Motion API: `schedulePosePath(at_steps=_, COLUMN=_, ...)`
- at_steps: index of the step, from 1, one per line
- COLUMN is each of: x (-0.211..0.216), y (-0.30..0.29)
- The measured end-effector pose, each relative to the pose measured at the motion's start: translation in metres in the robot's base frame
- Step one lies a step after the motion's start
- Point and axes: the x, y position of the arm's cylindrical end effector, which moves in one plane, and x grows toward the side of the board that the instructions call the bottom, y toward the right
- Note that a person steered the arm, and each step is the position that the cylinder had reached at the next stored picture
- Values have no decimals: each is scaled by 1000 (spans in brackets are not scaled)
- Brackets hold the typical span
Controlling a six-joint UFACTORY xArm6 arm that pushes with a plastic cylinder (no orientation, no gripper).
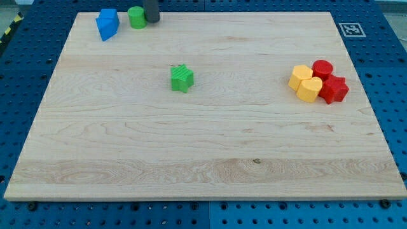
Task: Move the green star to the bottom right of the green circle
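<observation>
- Claw status: none on this rig, so nothing opens, closes or holds; I only have a straight dark rod, and my tip sits at the view's top edge of the board.
- Tip is just beside the green circle, a short green cylinder block, on its right side in the view. Whether they touch I cannot tell.
- Green star block lies well apart from the tip, lower in the view and slightly to the right, roughly mid-board on the left half.
- Relative to the green circle, the star is below and to the view's right, with open wood between them.
- Two touching blue blocks, a cube and a triangle, sit just left of the green circle near the board's top-left corner.
- Cluster at the view's right, well away from the star: two yellow blocks, a hexagon upper-left and a heart lower.
- Same cluster: red cylinder block at the top, red star-like block at the right. All four are packed touching or nearly so.
- Nothing lies on the straight line between the star and the green circle.
- Surface is a light wooden board on a blue perforated table; a black-and-white marker tag sits at the board's top-right corner.
</observation>
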Motion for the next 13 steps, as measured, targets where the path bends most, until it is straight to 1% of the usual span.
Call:
schedulePosePath(at_steps=1, x=0, y=-26)
schedulePosePath(at_steps=3, x=0, y=-29)
schedulePosePath(at_steps=4, x=1, y=-19)
schedulePosePath(at_steps=5, x=19, y=18)
schedulePosePath(at_steps=7, x=20, y=20)
schedulePosePath(at_steps=8, x=49, y=30)
schedulePosePath(at_steps=10, x=115, y=73)
schedulePosePath(at_steps=11, x=146, y=117)
schedulePosePath(at_steps=13, x=146, y=119)
